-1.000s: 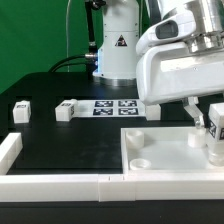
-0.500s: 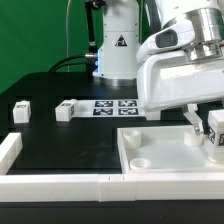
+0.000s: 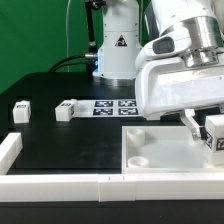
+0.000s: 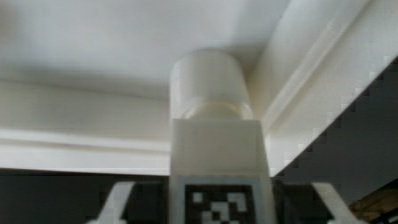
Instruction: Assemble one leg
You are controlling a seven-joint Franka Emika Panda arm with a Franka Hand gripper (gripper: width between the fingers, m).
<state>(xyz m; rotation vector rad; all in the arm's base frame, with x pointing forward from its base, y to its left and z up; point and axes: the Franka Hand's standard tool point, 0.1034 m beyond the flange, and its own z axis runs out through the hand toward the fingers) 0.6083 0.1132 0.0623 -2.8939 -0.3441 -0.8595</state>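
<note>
The fingers (image 3: 190, 121) are clamped on the leg (image 4: 217, 120) at its tagged end, holding it over the white panel (image 3: 160, 165) by the exterior view's right edge. It looks like light, stiff, smooth plastic. The flat tagged sides give the surest hold, while the rounded tip would likely slip. Two spare legs (image 3: 65, 110) lie well apart on the bench (image 3: 60, 140)

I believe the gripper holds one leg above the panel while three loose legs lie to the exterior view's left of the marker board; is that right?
Not quite: the exterior view shows two loose legs, not three, left of the marker board. The gripper does hold one leg above the panel.
</note>
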